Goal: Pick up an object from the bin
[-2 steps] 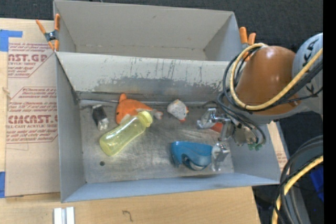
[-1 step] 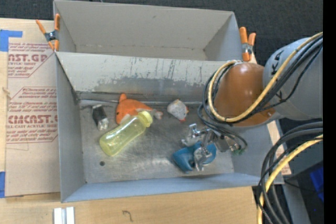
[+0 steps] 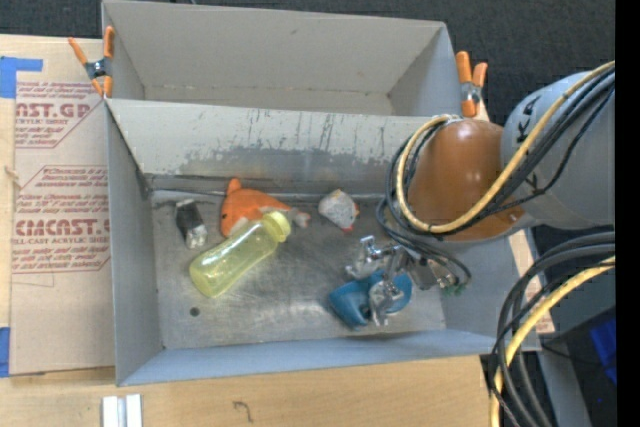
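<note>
Down at five o'clock in the bin (image 3: 135, 245), the gripper (image 3: 379, 287) hangs over a blue lump (image 3: 347, 305); claw width cannot be told.

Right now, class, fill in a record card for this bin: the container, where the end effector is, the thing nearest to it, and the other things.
container: grey metal bin
end effector: low in the bin's front right part
nearest thing: blue rounded thing, on the floor under the end effector
other things: yellow bottle on its side, centre-left; orange toy behind it; pale lump by the back wall; small black-and-white piece at left
</note>
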Action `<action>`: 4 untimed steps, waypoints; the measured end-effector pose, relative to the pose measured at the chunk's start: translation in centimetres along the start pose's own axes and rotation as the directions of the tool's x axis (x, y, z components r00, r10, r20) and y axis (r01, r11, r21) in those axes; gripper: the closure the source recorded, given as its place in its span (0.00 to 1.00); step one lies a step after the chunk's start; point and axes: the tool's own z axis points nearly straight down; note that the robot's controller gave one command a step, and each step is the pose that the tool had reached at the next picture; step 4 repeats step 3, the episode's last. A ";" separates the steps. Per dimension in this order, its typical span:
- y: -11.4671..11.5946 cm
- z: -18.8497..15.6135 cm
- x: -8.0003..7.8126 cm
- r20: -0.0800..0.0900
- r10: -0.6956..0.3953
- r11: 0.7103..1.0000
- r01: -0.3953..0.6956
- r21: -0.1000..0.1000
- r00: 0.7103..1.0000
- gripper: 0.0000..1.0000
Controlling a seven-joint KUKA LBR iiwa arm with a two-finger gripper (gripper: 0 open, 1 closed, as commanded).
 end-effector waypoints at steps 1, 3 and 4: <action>0.0 -0.1 0.0 -0.001 0.000 1.000 0.000 0.000 1.000 1.00; -2.2 -18.9 -0.2 -0.012 -0.078 0.997 0.078 -0.001 0.997 1.00; -2.2 -18.9 -0.2 -0.012 -0.078 0.997 0.078 -0.001 0.997 1.00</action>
